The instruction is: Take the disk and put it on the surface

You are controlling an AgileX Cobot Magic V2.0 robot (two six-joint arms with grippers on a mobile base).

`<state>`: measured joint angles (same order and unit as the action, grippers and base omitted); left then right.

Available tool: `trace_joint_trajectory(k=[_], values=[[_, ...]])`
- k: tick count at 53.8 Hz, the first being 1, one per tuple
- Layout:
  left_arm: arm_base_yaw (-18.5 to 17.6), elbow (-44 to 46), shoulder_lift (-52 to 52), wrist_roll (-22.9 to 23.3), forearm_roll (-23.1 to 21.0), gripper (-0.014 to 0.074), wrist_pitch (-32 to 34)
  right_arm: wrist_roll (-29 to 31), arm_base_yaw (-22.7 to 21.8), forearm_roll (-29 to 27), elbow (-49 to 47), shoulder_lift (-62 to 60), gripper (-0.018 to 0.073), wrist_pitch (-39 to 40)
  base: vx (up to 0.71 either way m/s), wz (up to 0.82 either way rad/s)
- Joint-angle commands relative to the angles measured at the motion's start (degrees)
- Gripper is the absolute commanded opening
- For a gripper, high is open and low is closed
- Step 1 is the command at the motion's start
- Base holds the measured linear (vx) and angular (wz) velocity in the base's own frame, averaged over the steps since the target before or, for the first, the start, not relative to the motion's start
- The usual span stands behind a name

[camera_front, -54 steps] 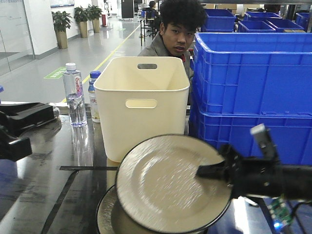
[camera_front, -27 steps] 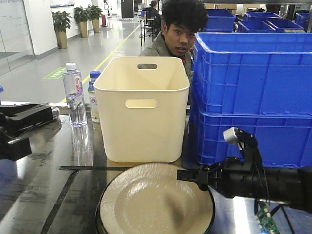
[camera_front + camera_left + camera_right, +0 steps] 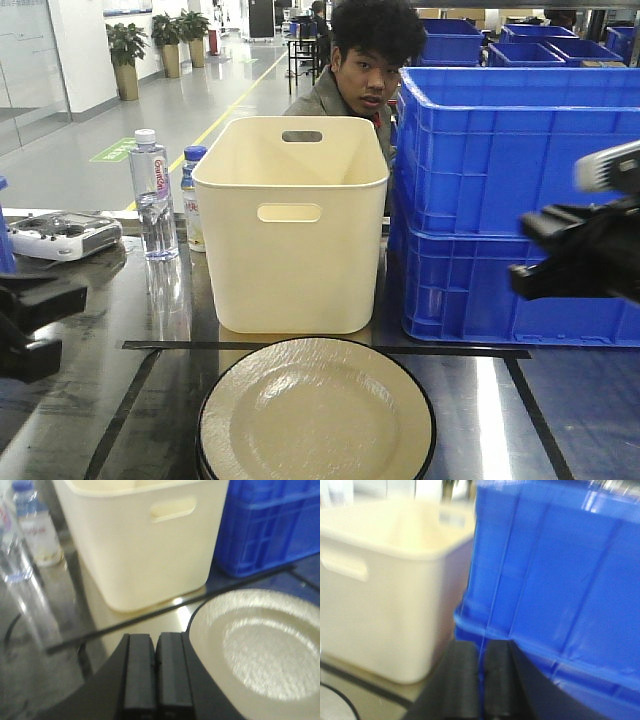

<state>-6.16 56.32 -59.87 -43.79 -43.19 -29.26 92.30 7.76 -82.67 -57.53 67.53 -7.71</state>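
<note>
The disk is a cream plate with a dark rim. It lies flat near the front of the surface, a dark shiny tabletop marked with black tape lines, and seems to rest on another plate. In the left wrist view the disk lies just right of my left gripper, whose fingers are shut and empty. At the left edge of the front view my left gripper sits low. My right gripper hovers high on the right, away from the disk. It is shut and empty in front of the blue crate.
A cream bin stands behind the disk, with stacked blue crates to its right. Two water bottles and a white handheld device sit at the back left. A person sits behind the bin.
The right gripper lowered the tilted disk flat onto the plate below, let go of it, then rose up and to the right. The left arm shifted lower, uncovering the white device.
</note>
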Motion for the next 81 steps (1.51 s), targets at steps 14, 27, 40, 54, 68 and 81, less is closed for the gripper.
trace_joint_trajectory(k=[14, 27, 40, 54, 68, 81], values=[[-0.04, -4.09, 7.07, 15.67, 13.77, -0.0001, -2.89, -3.47, -0.20, -0.50, 14.77, -23.26, -0.0011, 0.94, 0.00, 0.00], [-0.04, -16.35, 19.20, 16.04, 13.68, -0.0001, 2.52, -4.23, -0.20, -0.50, 22.33, -31.35, -0.0011, 0.94, 0.00, 0.00], [-0.04, -20.31, 27.84, 16.13, 13.64, -0.0001, -1.39, -4.23, -0.20, -0.50, 23.38, -32.71, -0.0011, 0.94, 0.00, 0.00], [-0.04, -20.31, 28.93, 16.13, 13.64, -0.0001, -2.75, -4.23, -0.20, -0.50, 23.38, -32.71, -0.0011, 0.94, 0.00, 0.00], [-0.04, -21.32, 29.84, 15.96, 14.75, -0.0001, -3.33, -4.23, -0.20, -0.50, 23.38, -32.71, -0.0011, 0.94, 0.00, 0.00], [-0.04, -41.18, 47.16, 21.39, 22.41, -0.0001, 19.66, -4.23, -0.20, -0.50, 23.38, -32.71, -0.0011, 0.87, 0.00, 0.00]])
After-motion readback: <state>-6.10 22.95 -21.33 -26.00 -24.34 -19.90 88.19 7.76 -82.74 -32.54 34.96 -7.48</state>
